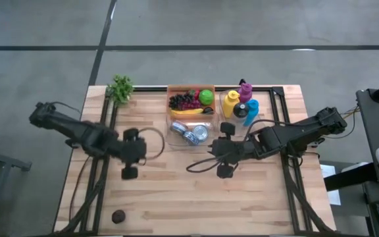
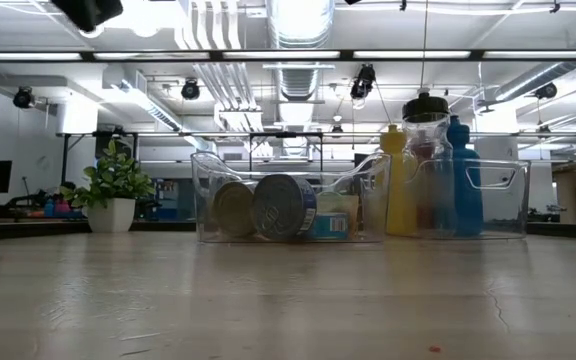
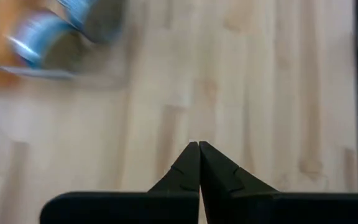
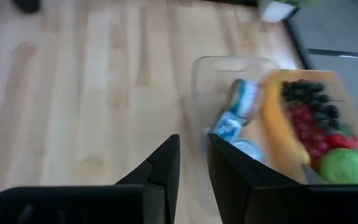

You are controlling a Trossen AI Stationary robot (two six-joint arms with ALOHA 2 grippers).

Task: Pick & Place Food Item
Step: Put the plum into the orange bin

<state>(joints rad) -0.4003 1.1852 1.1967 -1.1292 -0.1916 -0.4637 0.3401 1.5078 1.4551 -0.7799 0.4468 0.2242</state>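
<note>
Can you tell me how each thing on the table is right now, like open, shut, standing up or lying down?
Left gripper: shut, empty.
Right gripper: slightly open, empty.
Cans: two lying down, one upright in clear bin.
Bottles: standing in their bin.
Plant: upright.
Fruit: in tray.

Grey concrete floor [image 1: 242,26] surrounds the pale wooden surface [image 1: 176,197]. Overhead, silver ducts [image 2: 293,30] and long strip lights [image 2: 268,55] cross the ceiling; desks stand far behind.
</note>
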